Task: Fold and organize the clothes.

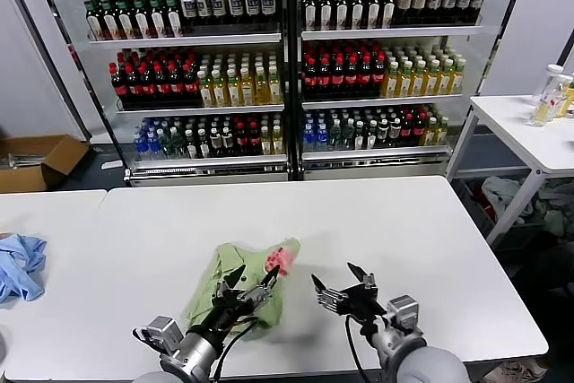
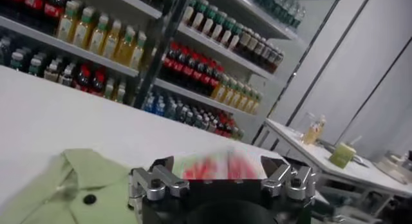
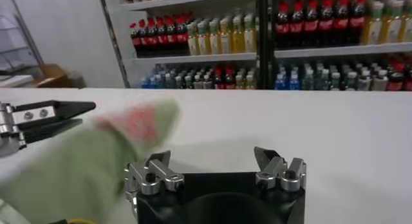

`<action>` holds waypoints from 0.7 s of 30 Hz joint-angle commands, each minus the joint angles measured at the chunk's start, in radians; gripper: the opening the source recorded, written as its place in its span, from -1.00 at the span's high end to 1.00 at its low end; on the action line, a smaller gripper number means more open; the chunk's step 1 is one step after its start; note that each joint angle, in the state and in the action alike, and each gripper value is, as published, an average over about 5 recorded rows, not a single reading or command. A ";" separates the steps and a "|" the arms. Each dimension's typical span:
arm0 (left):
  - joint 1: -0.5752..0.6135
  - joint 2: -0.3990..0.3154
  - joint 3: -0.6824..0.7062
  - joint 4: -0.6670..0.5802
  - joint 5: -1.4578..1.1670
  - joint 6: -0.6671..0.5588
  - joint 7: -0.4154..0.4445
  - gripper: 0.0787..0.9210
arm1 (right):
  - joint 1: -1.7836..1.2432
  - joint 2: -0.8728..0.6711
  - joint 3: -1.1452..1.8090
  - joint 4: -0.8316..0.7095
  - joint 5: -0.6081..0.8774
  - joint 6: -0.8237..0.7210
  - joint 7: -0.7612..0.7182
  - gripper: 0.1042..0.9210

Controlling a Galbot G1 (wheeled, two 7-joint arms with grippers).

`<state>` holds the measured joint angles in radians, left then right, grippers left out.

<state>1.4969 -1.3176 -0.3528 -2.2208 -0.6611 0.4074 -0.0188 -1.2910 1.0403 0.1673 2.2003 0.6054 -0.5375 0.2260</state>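
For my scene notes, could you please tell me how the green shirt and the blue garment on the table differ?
The green shirt is pastel green with a red-and-white print; the blue garment is plain light blue. The green shirt lies near the table's front centre, under the open left gripper; the blue garment sits at the far left edge, away from both grippers. The blue garment lies crumpled; the green shirt is partly folded and loosely spread.

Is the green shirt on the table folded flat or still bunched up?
Neither: the green shirt is partly folded and loosely spread, its red print at one end, under the left gripper.

Work table [image 1: 377, 221]: white, broad, front and centre.
Shelves [image 1: 287, 69]: rows of bottled drinks, right behind the table.
Blue cloth [image 1: 18, 265]: crumpled at the far left.
Cardboard box [image 1: 36, 161]: open, on the floor.
Side table [image 1: 529, 132]: white, bottles on top.
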 commanded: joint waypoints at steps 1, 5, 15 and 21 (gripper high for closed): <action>0.045 -0.019 -0.042 -0.059 -0.050 0.012 0.053 -0.77 | 0.109 0.034 -0.092 -0.084 0.066 0.006 -0.003 -0.76; 0.039 -0.005 -0.080 -0.047 -0.062 0.010 0.045 -0.77 | 0.106 0.042 -0.089 -0.104 0.082 0.004 -0.002 -0.76; 0.028 0.079 -0.247 0.007 -0.116 -0.012 0.004 -0.77 | 0.106 0.128 -0.092 -0.218 0.091 -0.003 0.058 -0.76; 0.020 0.106 -0.287 0.044 -0.079 -0.034 -0.019 -0.77 | 0.113 0.181 -0.116 -0.270 0.097 -0.005 0.088 -0.76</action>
<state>1.5166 -1.2576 -0.5310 -2.2170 -0.7413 0.3938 -0.0188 -1.1970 1.1417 0.0799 2.0269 0.6835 -0.5411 0.2726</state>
